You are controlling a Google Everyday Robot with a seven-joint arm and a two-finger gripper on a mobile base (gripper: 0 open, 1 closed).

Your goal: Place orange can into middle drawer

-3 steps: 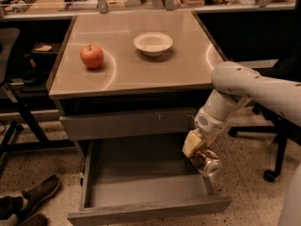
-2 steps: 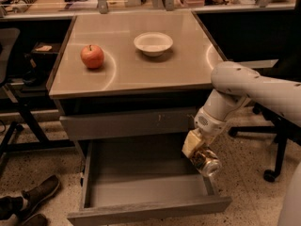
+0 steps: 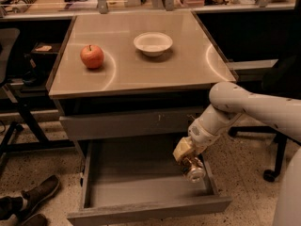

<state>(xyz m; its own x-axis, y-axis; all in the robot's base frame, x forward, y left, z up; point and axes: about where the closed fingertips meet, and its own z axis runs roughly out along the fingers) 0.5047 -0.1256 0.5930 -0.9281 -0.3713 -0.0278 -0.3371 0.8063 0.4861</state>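
The middle drawer (image 3: 141, 208) is pulled out below the tabletop, a wide shallow grey box with a plain front panel and a bare floor. My gripper (image 3: 190, 166) hangs over the drawer's right side, just inside the right wall. It is shut on the orange can (image 3: 194, 171), a small shiny can with a silver end facing the camera, held a little above the drawer floor. My white arm (image 3: 244, 107) reaches in from the right.
A red-orange apple (image 3: 92, 56) and a white bowl (image 3: 153, 44) sit on the tan tabletop (image 3: 141, 74). A closed grey drawer front (image 3: 127, 125) with pale marks is above the open drawer. Shoes (image 3: 26, 201) lie on the floor at left. A chair base (image 3: 270, 173) stands at right.
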